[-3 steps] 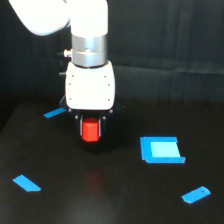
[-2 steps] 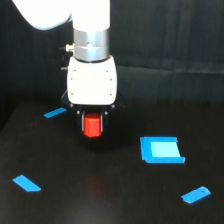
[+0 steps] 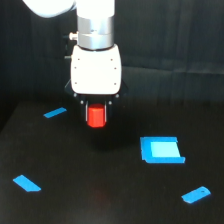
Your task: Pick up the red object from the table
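Red object [image 3: 96, 116] clamped between tool [image 3: 96, 114] fingers, clear of table [image 3: 100, 200].

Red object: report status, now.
End effector shut on red object. Red object held clear above the table. Nothing in the way; flat blue pieces lie apart, the biggest, a blue square, toward the exterior view's right.

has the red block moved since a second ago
Yes. The red block, shut in the gripper, has risen, now sitting higher relative to the blue square.
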